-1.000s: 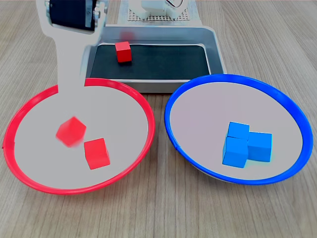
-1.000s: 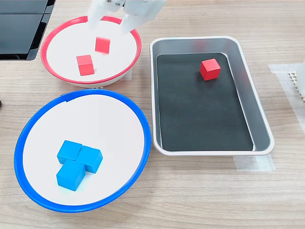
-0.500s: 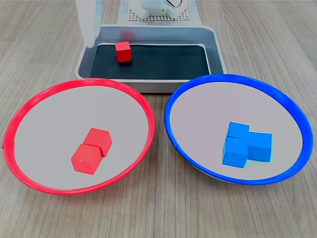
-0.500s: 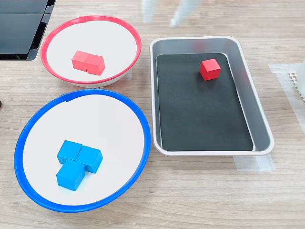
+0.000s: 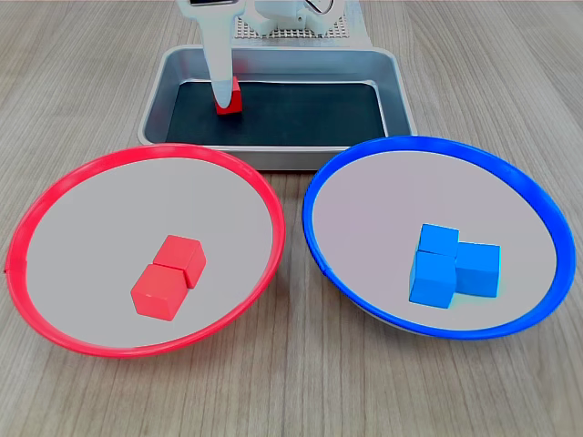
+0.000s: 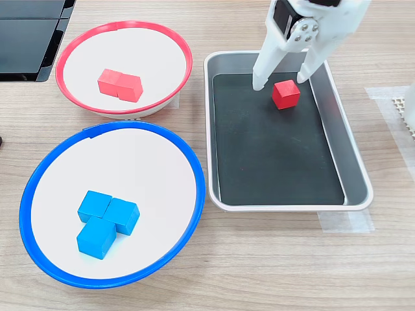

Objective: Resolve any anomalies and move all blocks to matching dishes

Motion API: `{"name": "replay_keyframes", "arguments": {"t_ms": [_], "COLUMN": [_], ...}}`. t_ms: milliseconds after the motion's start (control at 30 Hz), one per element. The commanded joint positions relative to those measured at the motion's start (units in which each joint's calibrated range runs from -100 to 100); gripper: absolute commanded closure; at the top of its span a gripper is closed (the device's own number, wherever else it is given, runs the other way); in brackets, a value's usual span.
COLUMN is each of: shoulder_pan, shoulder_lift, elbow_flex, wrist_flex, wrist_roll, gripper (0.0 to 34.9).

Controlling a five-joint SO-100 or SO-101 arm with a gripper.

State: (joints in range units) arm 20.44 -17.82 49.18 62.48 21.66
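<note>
In the first exterior view, two red blocks (image 5: 168,275) touch in the red-rimmed dish (image 5: 55,196), lower left; three blue blocks (image 5: 453,265) cluster in the blue-rimmed dish (image 5: 510,168), lower right. At upper centre, the gripper (image 6: 281,80) hangs spread wide over the tray (image 6: 337,97), its fingers flanking the last red block (image 6: 285,94).

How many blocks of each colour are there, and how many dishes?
Red blocks: 3, namely two in the red-rimmed dish at and, one in the tray at
Blue blocks: 3
Dishes: 2, with the blue-rimmed dish
Total: 8
</note>
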Motion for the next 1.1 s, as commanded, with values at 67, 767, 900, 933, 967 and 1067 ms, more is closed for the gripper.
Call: {"name": "replay_keyframes", "arguments": {"t_ms": [67, 767, 900, 933, 967, 1067], "shoulder_pan": [-2.42, -8.54, -6.47, -6.0, -5.34, -4.02], "shoulder_lift": [2.68, 11.29, 21.61, 23.57, 25.79, 30.4], "elbow_flex": [0.93, -33.21, -41.76, -42.77, -43.68, -45.86], "wrist_flex": [-4.49, -6.89, -15.97, -18.03, -20.42, -24.14], "wrist_roll": [1.27, -13.04, -15.38, -15.24, -15.04, -14.6], "gripper": [19.6, 34.8, 34.7, 34.7, 34.5, 30.5]}}
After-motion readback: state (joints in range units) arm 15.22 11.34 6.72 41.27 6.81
